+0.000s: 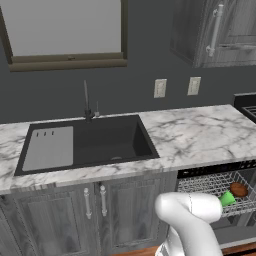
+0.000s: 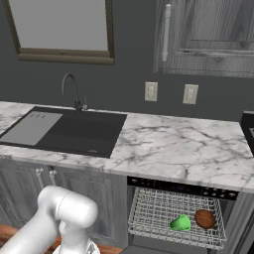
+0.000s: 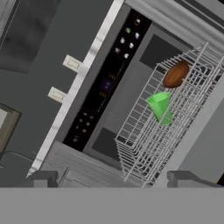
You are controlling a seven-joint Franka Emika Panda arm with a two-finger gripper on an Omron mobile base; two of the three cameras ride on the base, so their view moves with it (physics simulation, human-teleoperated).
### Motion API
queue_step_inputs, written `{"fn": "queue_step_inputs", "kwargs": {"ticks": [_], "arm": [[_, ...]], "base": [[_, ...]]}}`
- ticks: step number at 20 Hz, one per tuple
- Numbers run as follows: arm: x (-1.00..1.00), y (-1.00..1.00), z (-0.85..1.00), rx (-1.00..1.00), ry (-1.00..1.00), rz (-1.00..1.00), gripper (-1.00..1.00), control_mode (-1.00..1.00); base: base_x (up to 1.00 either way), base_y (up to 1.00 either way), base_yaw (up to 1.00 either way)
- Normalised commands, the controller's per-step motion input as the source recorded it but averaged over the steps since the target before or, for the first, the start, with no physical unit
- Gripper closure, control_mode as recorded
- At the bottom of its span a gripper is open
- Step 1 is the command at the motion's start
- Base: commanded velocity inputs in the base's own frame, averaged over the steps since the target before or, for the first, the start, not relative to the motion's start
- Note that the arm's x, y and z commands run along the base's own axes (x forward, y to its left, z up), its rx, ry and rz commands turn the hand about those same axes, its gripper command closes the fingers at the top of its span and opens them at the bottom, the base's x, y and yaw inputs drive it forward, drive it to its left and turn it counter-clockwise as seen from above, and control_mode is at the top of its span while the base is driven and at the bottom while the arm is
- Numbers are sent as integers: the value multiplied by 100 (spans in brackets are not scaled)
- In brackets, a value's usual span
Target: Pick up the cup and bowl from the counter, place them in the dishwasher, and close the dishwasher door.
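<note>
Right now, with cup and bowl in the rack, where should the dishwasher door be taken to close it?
Probably the dishwasher door's free outer edge, from underneath: it appears to lie open below the pulled-out rack, which likely slides in first.

Supporting elements: marble surface and pulled-out dishwasher rack.

The white, grey-veined surface [image 1: 200, 132] [image 2: 183, 144] runs along the wall to the stove, with a black sink basin [image 1: 87, 142] [image 2: 64, 130] set into it and a faucet [image 2: 73, 90] at the rear edge. Below it, the white wire rack [image 2: 149, 218] [image 1: 205, 184] [image 3: 140, 131] of the dishwasher [image 2: 181, 188] stands extended. In the rack lie the green cup [image 2: 180, 222] [image 1: 227, 199] [image 3: 160, 107], on its side, and the brown bowl [image 2: 205, 218] [image 1: 239, 189] [image 3: 176, 74], just beside each other.
</note>
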Motion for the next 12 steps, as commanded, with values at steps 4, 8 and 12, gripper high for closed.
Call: {"fn": "queue_step_inputs", "kwargs": {"ticks": [4, 8, 12], "arm": [[22, -1, -38, 0, -2, 0, -100, -100], [14, -1, -44, 0, -3, 0, -100, -100], [3, -8, -52, 0, -4, 0, -100, -100]], "base": [[0, 0, 0], [0, 0, 0], [0, 0, 0]]}}
